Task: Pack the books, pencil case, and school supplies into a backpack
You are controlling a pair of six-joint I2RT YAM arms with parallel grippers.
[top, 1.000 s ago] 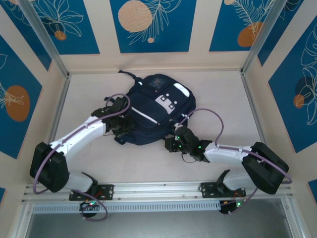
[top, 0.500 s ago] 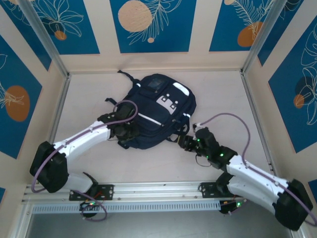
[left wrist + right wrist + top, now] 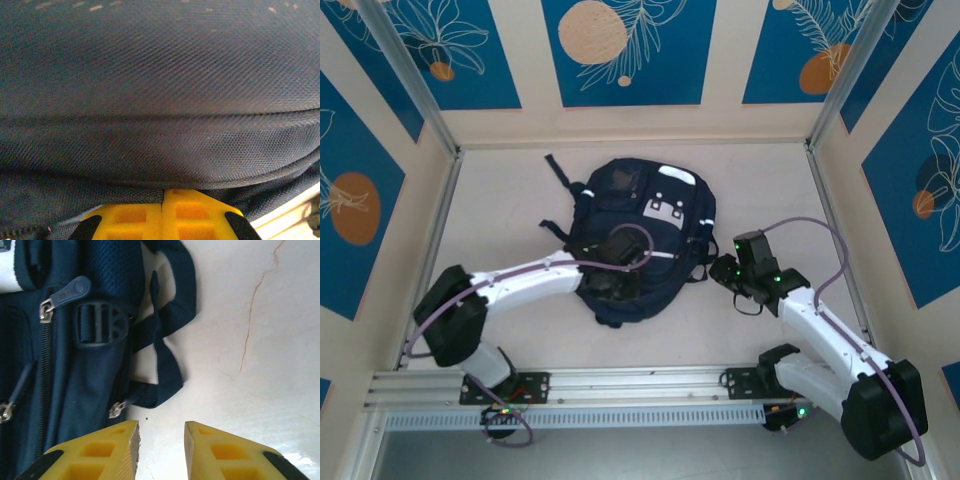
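Top view: backpack [image 3: 655,215] is lying flat mid-worktop [image 3: 500,220], front up, handle end pointing ~7 o'clock. Navy fabric, white trim, looking closed. Left pincer [image 3: 608,290] is sitting on its 6 o'clock end. Right pincer [image 3: 723,270] is hanging just off its 4 o'clock side.

Left wrist: left pincer [image 3: 163,192] is showing its tips pressed together, butting against coarse navy weave of the backpack [image 3: 160,75]. Can't tell if a fold is nipped between them.

Right wrist: right pincer [image 3: 161,432] is standing spread, nothing between the tips, bare worktop [image 3: 250,365] under it. The backpack [image 3: 75,370] is filling the 9 o'clock half. A dark buckle [image 3: 100,325] and zip pull [image 3: 70,292] are sitting toward 10 o'clock, and a loose strap [image 3: 167,355] is curling at 12.

My read: step = getting the bag open. Left should be pinning the fabric down while right is going for a zip pull, not the strap. Pull along the zip line, slowly. The fabric is soft, so it'll likely be bunching and dragging the bag.
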